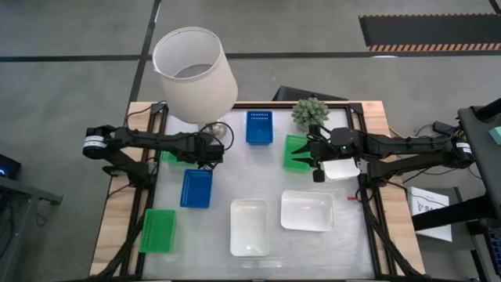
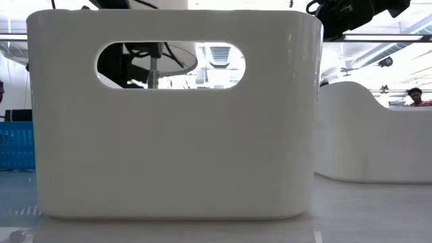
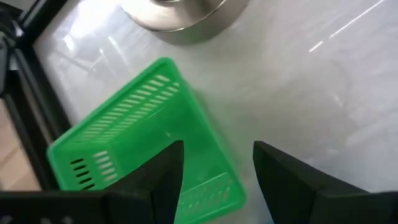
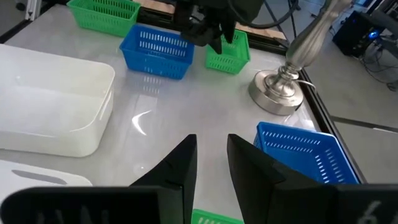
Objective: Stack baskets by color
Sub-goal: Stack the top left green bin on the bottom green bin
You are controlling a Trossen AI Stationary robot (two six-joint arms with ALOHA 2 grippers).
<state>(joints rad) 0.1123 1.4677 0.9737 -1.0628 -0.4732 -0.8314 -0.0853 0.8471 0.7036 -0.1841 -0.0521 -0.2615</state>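
Note:
Baskets lie spread over the table, each flat on its bottom. Blue ones are at the middle left (image 1: 196, 188) and far middle (image 1: 259, 127). Green ones are at the near left (image 1: 158, 229), under my left arm (image 1: 167, 157) and beside my right gripper (image 1: 296, 151). White ones sit near the front (image 1: 249, 227), (image 1: 307, 210) and under my right wrist (image 1: 342, 168). My left gripper (image 3: 217, 165) hovers open, pointing down over the green basket (image 3: 143, 149) by the lamp base. My right gripper (image 4: 211, 152) hangs above the table, fingers slightly apart with nothing between them.
A lamp with a white shade (image 1: 194, 74) stands on a metal base (image 4: 283, 90) at the far left, close to my left gripper. A small potted plant (image 1: 311, 112) sits at the far edge. In the low view, a white basket (image 2: 169, 115) fills most of the picture.

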